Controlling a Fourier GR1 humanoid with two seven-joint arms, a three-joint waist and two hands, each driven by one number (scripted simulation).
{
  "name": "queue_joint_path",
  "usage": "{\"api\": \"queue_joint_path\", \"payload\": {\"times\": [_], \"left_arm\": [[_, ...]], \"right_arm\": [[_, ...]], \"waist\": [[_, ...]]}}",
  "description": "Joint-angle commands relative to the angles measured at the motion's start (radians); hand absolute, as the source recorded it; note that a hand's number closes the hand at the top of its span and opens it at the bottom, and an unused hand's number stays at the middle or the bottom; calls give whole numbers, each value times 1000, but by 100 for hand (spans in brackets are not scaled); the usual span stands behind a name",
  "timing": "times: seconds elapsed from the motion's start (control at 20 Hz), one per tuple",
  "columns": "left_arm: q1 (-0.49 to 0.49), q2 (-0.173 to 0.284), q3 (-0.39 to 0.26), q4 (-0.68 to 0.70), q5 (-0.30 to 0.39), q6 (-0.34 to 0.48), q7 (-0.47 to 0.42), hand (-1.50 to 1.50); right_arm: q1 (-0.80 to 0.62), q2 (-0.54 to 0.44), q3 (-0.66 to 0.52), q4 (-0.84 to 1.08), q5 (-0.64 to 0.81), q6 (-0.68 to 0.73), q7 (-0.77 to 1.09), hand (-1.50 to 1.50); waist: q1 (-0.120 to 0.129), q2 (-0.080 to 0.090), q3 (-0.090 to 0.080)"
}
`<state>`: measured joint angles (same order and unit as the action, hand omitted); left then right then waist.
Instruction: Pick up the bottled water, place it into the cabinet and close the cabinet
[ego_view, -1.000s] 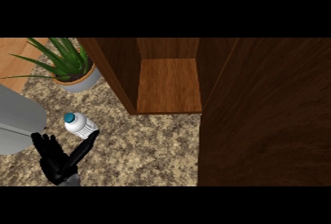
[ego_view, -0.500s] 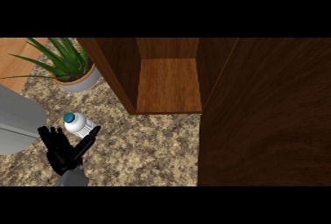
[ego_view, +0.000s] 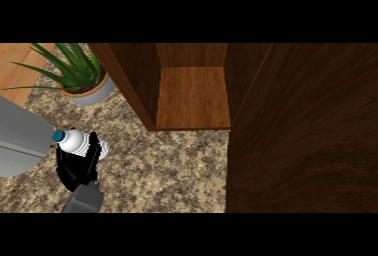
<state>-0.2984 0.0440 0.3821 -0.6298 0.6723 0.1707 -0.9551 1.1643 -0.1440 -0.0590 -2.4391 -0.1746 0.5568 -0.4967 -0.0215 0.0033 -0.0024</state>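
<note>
On the speckled counter (ego_view: 162, 165), the left hand (ego_view: 77, 167) has just closed around the water bottle (ego_view: 74, 142), ready to lift toward the open cabinet (ego_view: 193, 97).

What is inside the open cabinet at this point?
The cabinet shows only a bare wooden shelf, with nothing on it. Its open door covers whatever lies to the right. The bottled water is outside on the counter, in the left hand.

speckled granite-looking counter (ego_view: 162, 165), dark wood-grain cabinet (ego_view: 295, 125) with matt finish, smooth white plastic bottled water (ego_view: 74, 142), glazed-looking grey pot (ego_view: 92, 95)
</note>
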Motion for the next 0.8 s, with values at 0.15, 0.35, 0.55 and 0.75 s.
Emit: {"api": "queue_joint_path", "payload": {"times": [0.15,0.35,0.55,0.75], "left_arm": [[-38,2,18,72,9,-66,-72,150],[-76,27,29,85,-14,9,-123,150],[-65,-11,-195,75,-163,-199,-7,150],[-51,5,-305,36,-227,-348,61,150]], "right_arm": [[14,-21,-81,-102,-122,37,27,-150],[9,-24,-77,-127,-109,24,50,-150],[-11,-17,-51,-70,-66,22,3,-150],[15,12,-9,-89,-63,1,20,-150]], "waist": [[5,-2,1],[5,0,1],[-3,-2,1],[4,-6,1]]}}
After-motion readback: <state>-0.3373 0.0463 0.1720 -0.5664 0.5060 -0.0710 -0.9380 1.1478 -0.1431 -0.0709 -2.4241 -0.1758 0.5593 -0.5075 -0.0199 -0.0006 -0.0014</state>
